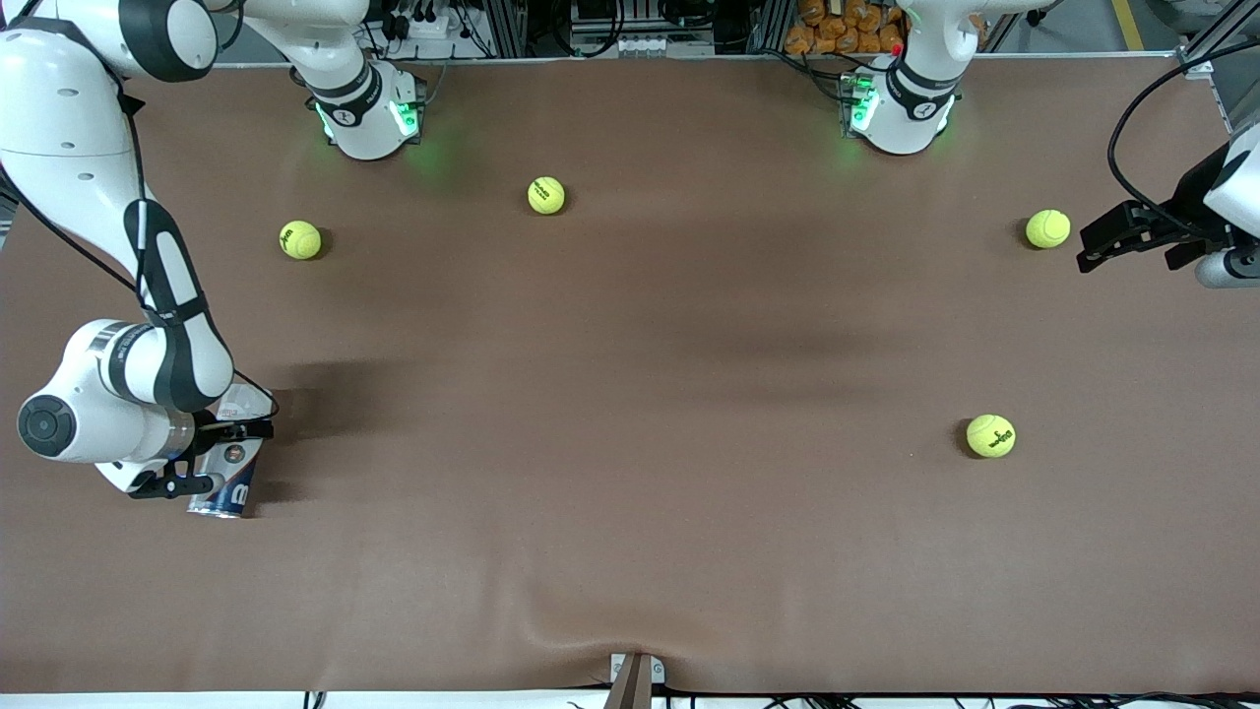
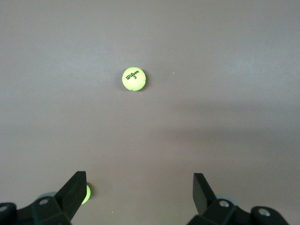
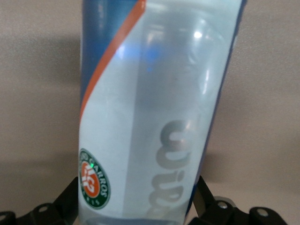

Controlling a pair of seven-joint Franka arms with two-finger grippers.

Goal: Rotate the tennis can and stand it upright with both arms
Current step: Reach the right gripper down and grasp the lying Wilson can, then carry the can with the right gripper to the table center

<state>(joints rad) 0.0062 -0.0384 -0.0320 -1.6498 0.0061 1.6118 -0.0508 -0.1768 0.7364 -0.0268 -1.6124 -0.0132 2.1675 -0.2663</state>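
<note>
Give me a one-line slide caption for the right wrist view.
Right hand straddles the clear-and-blue tennis can, one finger on each side, above the brown table.

tennis can (image 1: 228, 471) partly hidden under right arm, cropped in right wrist view

Brown table (image 1: 630, 512): tennis can (image 1: 228, 478) at 9 o'clock edge, lower end on the surface. Four tennis balls: 12 o'clock (image 1: 546, 195), 10 o'clock (image 1: 300, 239), 2 o'clock (image 1: 1047, 228), 4 o'clock (image 1: 990, 435).
</note>
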